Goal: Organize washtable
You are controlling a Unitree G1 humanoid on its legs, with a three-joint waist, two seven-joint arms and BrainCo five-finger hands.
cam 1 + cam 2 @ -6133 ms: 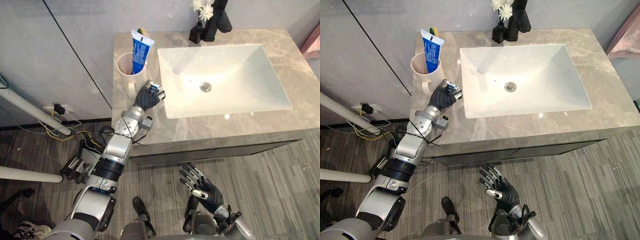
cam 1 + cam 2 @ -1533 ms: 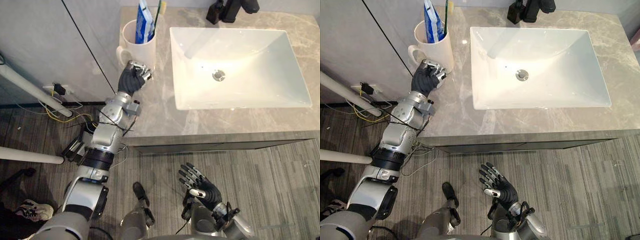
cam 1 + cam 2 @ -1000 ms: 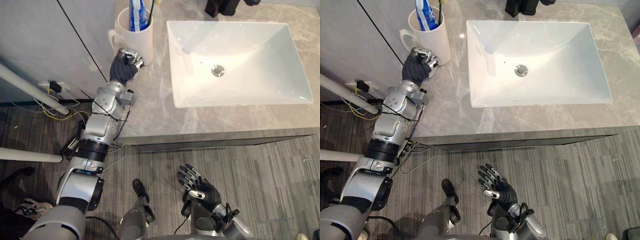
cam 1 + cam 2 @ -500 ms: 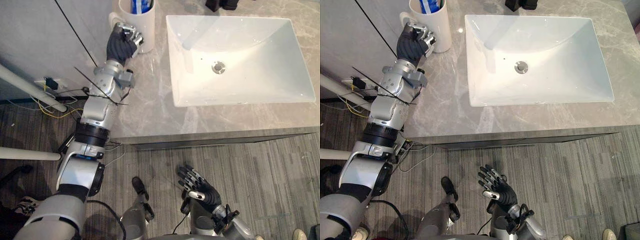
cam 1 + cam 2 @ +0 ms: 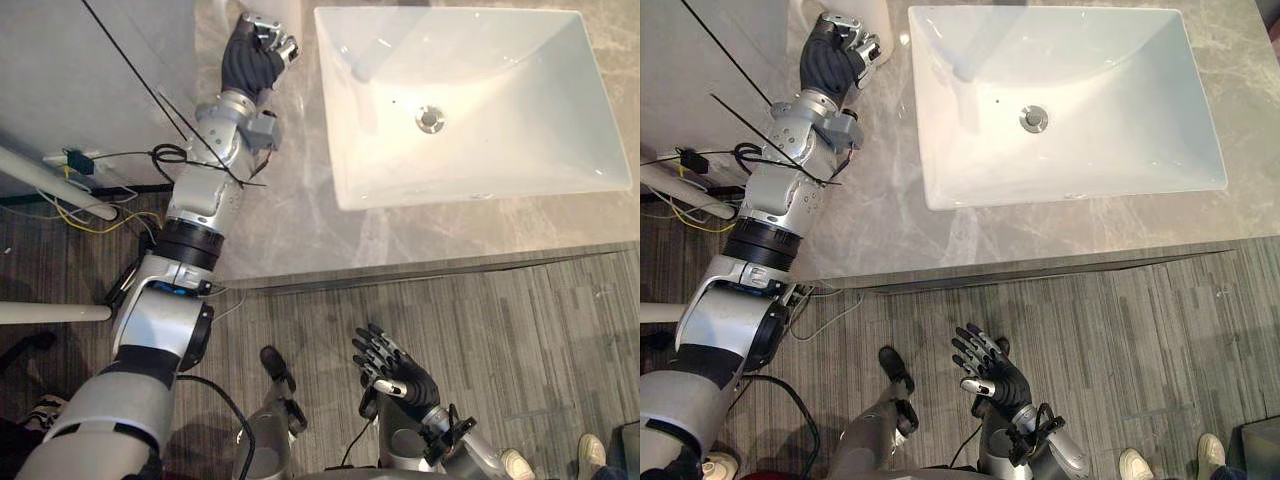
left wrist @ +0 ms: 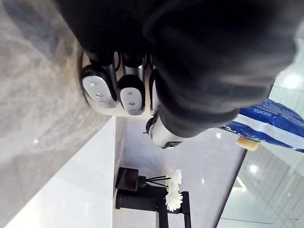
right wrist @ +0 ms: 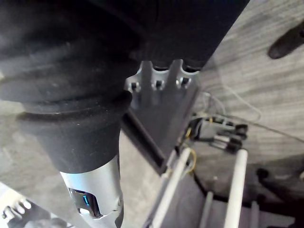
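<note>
Mug (image 5: 883, 18) sits at the fingertips of the left hand (image 5: 833, 52). Those fingers are clenched against its side, though whether they hook a handle I cannot tell. I'd keep it level and move slowly, since the toothpaste tube (image 6: 266, 124) seems to stand in it, long axis running out past the thumb. Right hand (image 5: 397, 372) hangs splayed, well apart.

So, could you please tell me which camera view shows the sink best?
The right eye view: the whole white sink sits there with its drain visible. The left eye view gives nearly the same. The left wrist view catches a slanted strip of it beside the faucet.
</note>
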